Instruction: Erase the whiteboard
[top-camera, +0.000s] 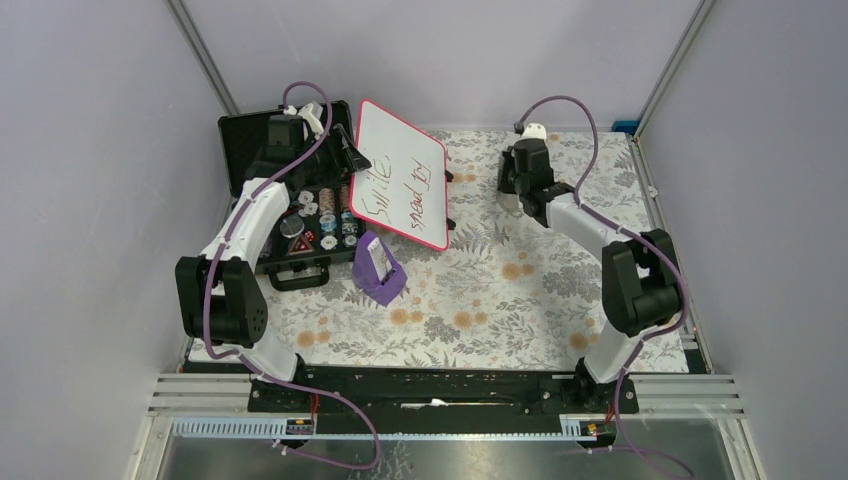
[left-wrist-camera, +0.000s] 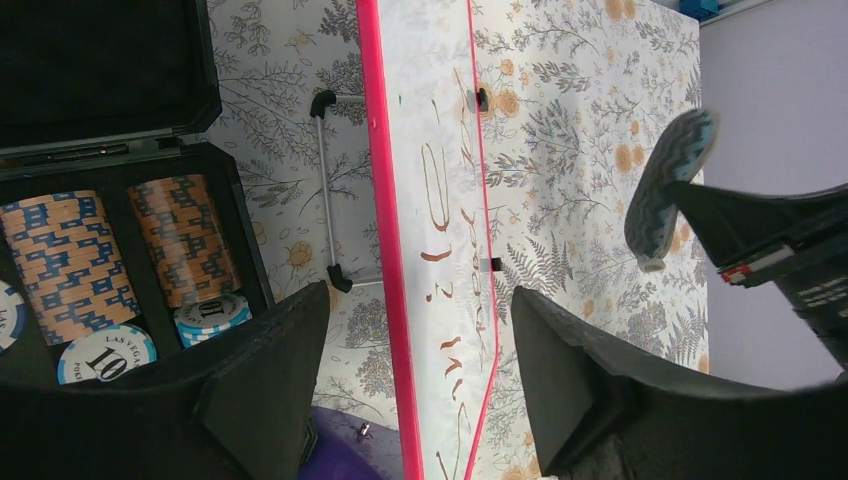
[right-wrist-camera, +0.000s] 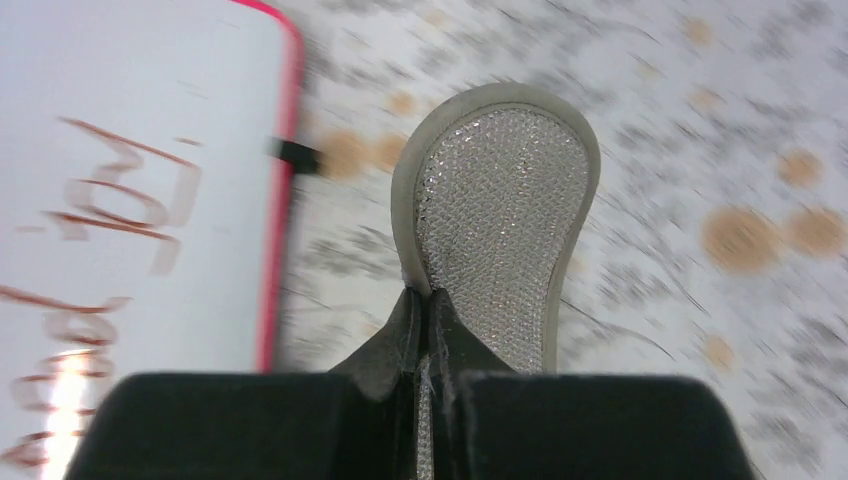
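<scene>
Whiteboard (top-camera: 402, 172): likely stiff, light, slick; 2 lines of writing; tilted just ahead of wide-spread left gripper (left-wrist-camera: 415, 310). Best held by red rim (left-wrist-camera: 378, 150). Right gripper (right-wrist-camera: 428, 310), beside board's edge, pinches oval eraser pad (right-wrist-camera: 495, 220).

You're in a robot lab test cell, not a home or an office. What shows it:
- plain grey panel walls (top-camera: 90, 150) box in the left, back and right sides
- aluminium extrusion posts (top-camera: 203, 55) run up the back corners
- slotted aluminium rails (top-camera: 200, 395) and a black base plate (top-camera: 430, 385) sit at the near edge, with the left arm (top-camera: 240, 240) and right arm (top-camera: 620, 250) bolted on
- purple cables (top-camera: 556, 98) loop exposed off each arm
- the table (top-camera: 500, 300) has a floral cover, and the items on it read as staged props: a poker-chip case (top-camera: 240, 140), a handwritten whiteboard (top-camera: 400, 170) and a purple stand (top-camera: 380, 270)
</scene>
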